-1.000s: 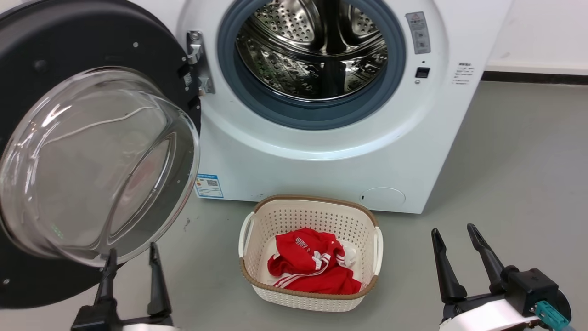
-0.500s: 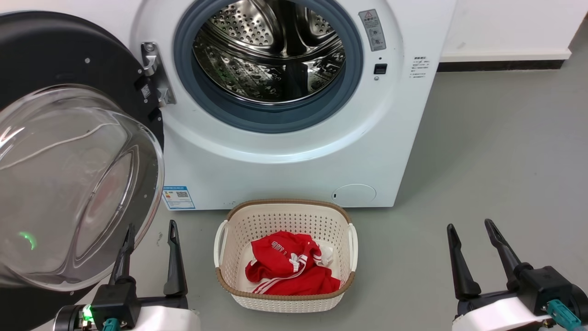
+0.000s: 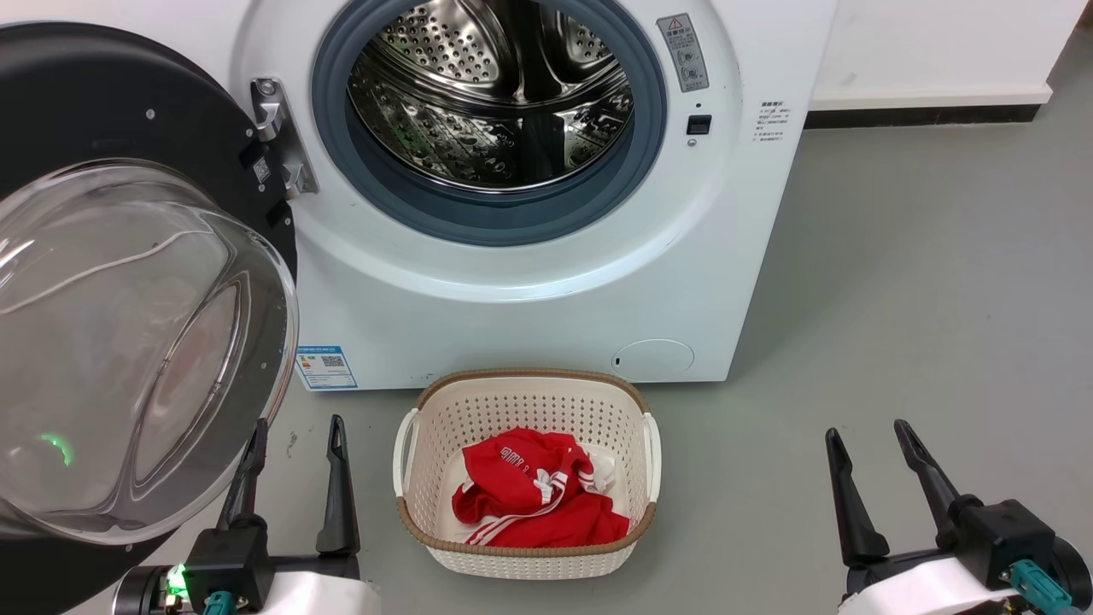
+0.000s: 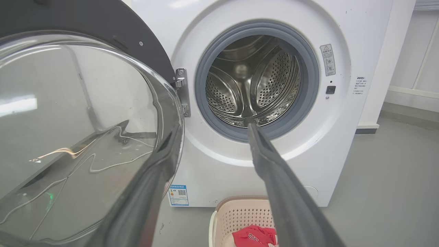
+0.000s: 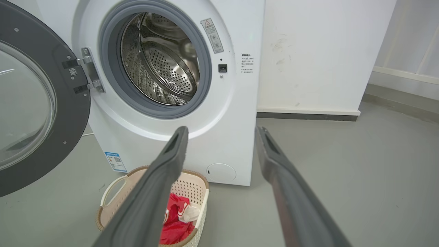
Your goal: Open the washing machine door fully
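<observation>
**Nearly there: door swung wide, both pairs of fingers empty**

By my reading, you can count most of this job as finished. The large round glossy black washing machine door (image 3: 94, 94), with its bulging clear glass bowl (image 3: 128, 342), hangs swung out on the metal hinge (image 3: 275, 128) at nine o'clock of the opening. Its inner face is turned toward the room. The big white box-shaped washing machine (image 3: 529, 299) stands with its perforated steel drum (image 3: 495, 94) and grey-blue rubber seal (image 3: 478, 218) wholly uncovered. I cannot tell whether the hinge has any travel left. If it does, a last push outward toward nine o'clock is all that remains.

The two long dark left fingers (image 3: 338, 495) sit at seven o'clock in the head view, parted fairly wide with nothing between them. One of the pair has its tip lined up with the bowl's lower rim, at about five o'clock on the glass. Do not assume contact: from the head and left wrist views you cannot judge whether it touches or merely stands in front. The other finger points over the bare grey floor (image 3: 897, 256).

The right fingers (image 3: 844, 500) sit at five o'clock, likewise parted and empty, well apart from both door and machine.

At six o'clock of the machine, on the floor just in front, a cream perforated plastic laundry basket (image 3: 529, 373) holds a crumpled red garment with white stripes (image 3: 538, 504). It lies between your two arms and touches neither pair of fingers.
</observation>
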Motion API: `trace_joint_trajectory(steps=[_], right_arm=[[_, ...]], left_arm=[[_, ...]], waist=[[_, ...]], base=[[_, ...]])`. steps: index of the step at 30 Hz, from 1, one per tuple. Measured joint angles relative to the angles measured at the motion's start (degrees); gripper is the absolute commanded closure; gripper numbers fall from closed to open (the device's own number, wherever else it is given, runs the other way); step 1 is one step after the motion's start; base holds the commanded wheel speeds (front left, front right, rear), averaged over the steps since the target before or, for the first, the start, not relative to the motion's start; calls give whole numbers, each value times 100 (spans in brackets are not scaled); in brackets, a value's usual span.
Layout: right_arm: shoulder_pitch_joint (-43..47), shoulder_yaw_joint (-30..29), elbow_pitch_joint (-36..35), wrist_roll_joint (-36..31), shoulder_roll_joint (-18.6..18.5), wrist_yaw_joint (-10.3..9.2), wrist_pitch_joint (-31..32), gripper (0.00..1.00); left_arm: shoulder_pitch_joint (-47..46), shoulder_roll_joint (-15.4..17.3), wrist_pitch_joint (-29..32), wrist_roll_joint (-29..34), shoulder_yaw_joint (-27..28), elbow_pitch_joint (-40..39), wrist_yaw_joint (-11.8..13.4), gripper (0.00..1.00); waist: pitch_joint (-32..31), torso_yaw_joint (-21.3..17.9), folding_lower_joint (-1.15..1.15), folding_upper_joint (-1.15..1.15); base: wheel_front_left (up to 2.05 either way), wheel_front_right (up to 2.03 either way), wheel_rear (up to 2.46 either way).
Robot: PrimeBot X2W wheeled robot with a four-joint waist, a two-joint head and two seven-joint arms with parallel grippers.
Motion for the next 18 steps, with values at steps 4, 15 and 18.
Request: trace_joint_trajectory(steps=[4, 15, 18], right_arm=[[-1, 5, 27, 15, 0, 0, 0, 0], [48, 24, 174, 91, 1, 0, 2, 100], [82, 35, 189, 432, 1, 0, 15, 100]], left_arm=[[0, 0, 0, -1, 3, 8, -11, 0], [58, -8, 12, -45, 2, 160, -51, 100], [75, -9, 90, -382, 14, 223, -74, 100]], waist=[[-2, -10, 0, 0], [-3, -27, 0, 0], [-1, -20, 0, 0]], base=[[0, 0, 0], [0, 0, 0], [0, 0, 0]])
